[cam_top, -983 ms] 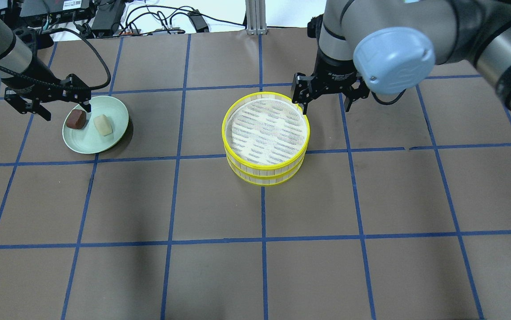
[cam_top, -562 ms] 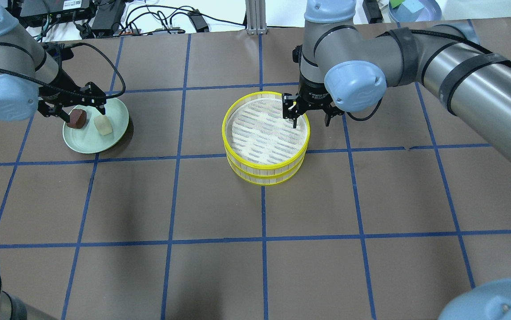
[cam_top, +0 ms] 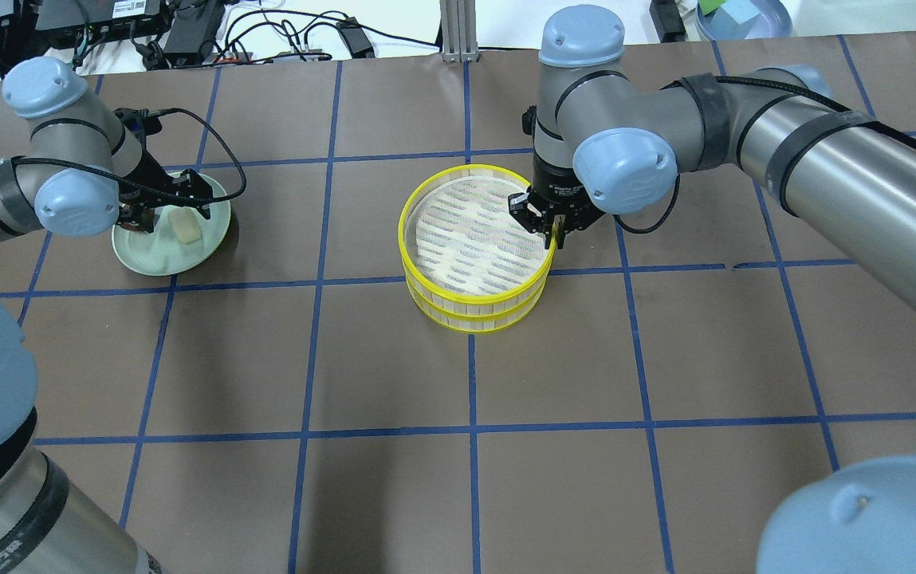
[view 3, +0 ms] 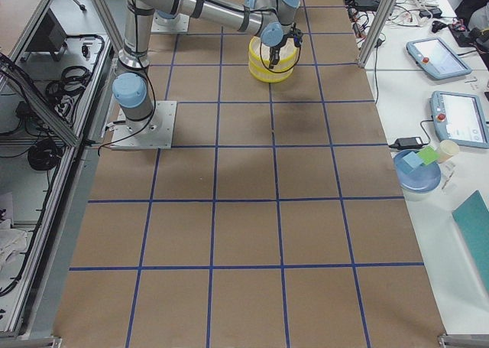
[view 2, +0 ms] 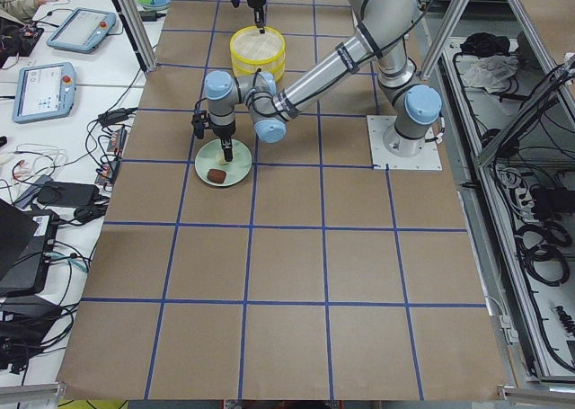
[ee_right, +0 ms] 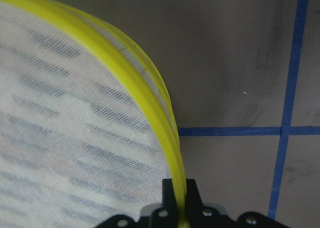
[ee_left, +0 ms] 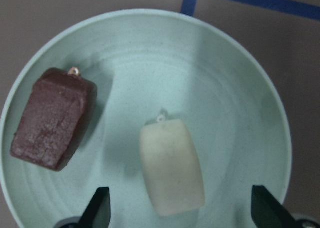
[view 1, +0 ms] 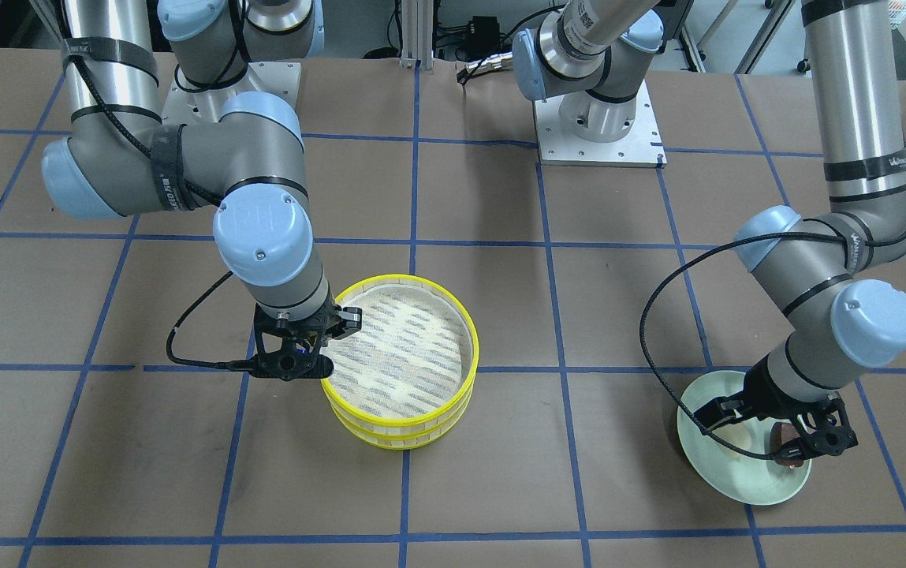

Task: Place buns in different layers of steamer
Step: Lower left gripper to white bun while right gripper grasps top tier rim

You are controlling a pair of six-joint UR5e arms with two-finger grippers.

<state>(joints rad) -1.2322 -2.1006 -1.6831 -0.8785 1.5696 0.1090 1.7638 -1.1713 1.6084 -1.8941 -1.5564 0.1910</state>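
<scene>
Buns, a cream bun [ee_left: 171, 168] and a brown bun [ee_left: 52, 119], are kept on a green plate [ee_left: 225, 77], 9 o'clock of the steamer layers [cam_top: 402, 233].
The surface [cam_top: 633, 359] is papered brown and gridded with blue tape; cables [cam_top: 298, 36] are strewn at 12 o'clock.
Since 0.6 s ago, the right gripper [cam_top: 551, 229] fingers were clamped on the upper rim at 3 o'clock. The left gripper [ee_left: 182, 215] fingers, apart, were shifted over the cream bun.
Counted: two buns, two layers, one plate.

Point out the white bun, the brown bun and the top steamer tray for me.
white bun [ee_left: 171, 168]: left wrist view, middle of its top.
brown bun [ee_left: 52, 120]: left wrist view, middle of its top.
top steamer tray [cam_top: 465, 239]: overhead view, bare mesh floor.
</scene>
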